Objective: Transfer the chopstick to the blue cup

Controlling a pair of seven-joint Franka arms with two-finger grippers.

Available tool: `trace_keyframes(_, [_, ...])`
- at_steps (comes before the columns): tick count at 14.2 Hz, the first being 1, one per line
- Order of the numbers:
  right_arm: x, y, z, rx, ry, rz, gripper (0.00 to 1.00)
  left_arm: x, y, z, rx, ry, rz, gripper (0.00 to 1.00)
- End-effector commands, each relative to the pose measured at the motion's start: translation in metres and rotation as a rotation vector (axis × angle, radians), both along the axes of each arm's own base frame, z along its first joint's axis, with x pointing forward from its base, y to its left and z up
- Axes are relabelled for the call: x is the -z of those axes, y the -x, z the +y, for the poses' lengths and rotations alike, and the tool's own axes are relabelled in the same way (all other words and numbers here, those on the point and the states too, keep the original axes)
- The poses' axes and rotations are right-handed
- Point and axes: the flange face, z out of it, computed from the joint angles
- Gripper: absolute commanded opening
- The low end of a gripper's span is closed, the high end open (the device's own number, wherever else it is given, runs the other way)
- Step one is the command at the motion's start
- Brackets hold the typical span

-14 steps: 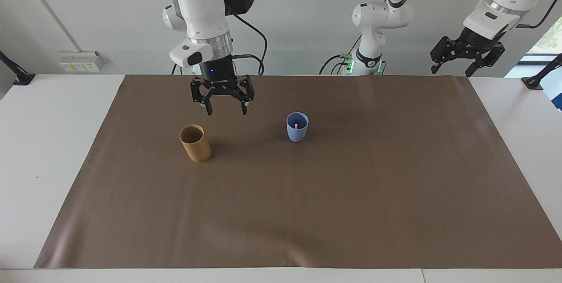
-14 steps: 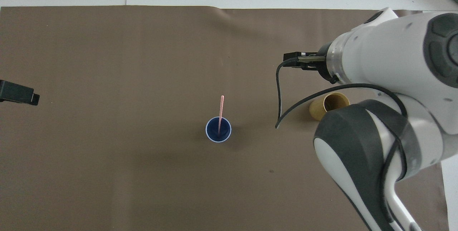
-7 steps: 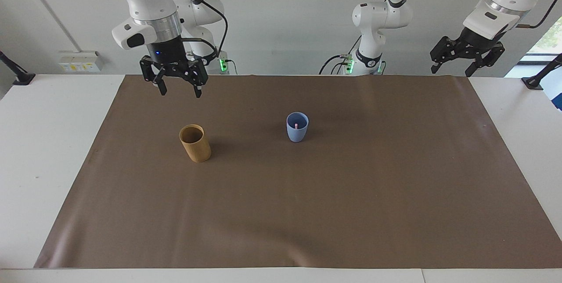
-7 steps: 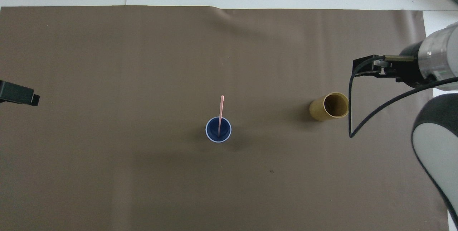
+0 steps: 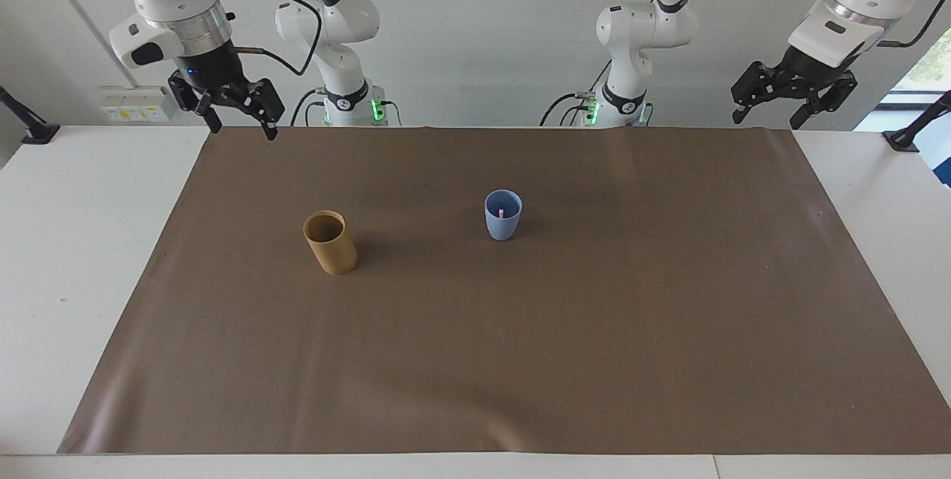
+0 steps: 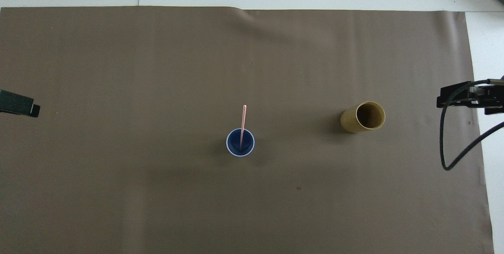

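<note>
The blue cup stands upright near the middle of the brown mat. A thin pale pink chopstick stands in it, leaning on its rim; in the facing view only the pink tip shows inside the cup. My right gripper is open and empty, raised over the middle of the mat's edge at the right arm's end, apart from both cups; it also shows in the overhead view. My left gripper is open and empty and waits raised at the left arm's end, also seen in the overhead view.
A tan cork-like cup stands upright beside the blue cup, toward the right arm's end, and looks empty from above. The brown mat covers most of the white table.
My right gripper has drawn back from over the mat near the tan cup to the middle of the mat's edge at its own end, rising. The cups, the chopstick and the left arm have not moved.
</note>
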Motion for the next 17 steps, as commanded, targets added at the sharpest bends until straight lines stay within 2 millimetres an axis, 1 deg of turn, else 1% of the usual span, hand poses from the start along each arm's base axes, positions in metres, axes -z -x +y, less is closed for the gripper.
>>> trace_keyframes(1, [0.003,0.011,-0.019,-0.082,0.001,0.006,1.0,-0.002,0.007,0.005,0.006,-0.025,-0.007,1.0])
trace_keyframes(2, [0.005,0.011,-0.036,-0.07,-0.001,0.01,1.0,-0.002,0.006,0.005,0.008,-0.026,-0.011,1.0])
trace_keyframes(3, [0.006,0.011,-0.041,-0.053,-0.001,0.013,1.0,-0.003,0.006,0.005,0.009,-0.031,-0.018,1.0])
trace_keyframes(4, [0.007,0.008,-0.041,-0.049,-0.003,0.013,1.0,-0.002,0.005,0.006,0.008,-0.037,-0.019,1.0])
trace_keyframes(6, [0.001,0.001,-0.036,-0.024,-0.002,0.006,1.0,-0.002,0.005,0.007,0.007,-0.046,-0.023,1.0])
trace_keyframes(10, [0.001,0.004,-0.03,-0.019,0.003,0.01,1.0,-0.002,0.005,0.006,0.007,-0.044,-0.02,1.0])
trace_keyframes(11, [0.002,0.003,-0.027,-0.022,0.002,0.008,1.0,-0.002,0.005,0.006,0.007,-0.044,-0.02,1.0])
trace_keyframes(12, [0.001,0.003,-0.018,-0.027,0.002,0.006,1.0,-0.002,0.005,0.006,0.007,-0.043,-0.02,1.0])
trace_keyframes(13, [0.001,0.003,-0.006,-0.042,0.001,0.007,1.0,-0.001,0.005,0.006,0.007,-0.043,-0.018,1.0])
trace_keyframes(16, [0.0,0.003,0.015,-0.022,0.002,0.005,1.0,-0.002,0.005,0.006,0.007,-0.043,-0.02,1.0])
trace_keyframes(17, [0.0,0.003,0.015,-0.033,0.002,0.005,1.0,-0.001,0.005,0.006,0.007,-0.043,-0.018,1.0])
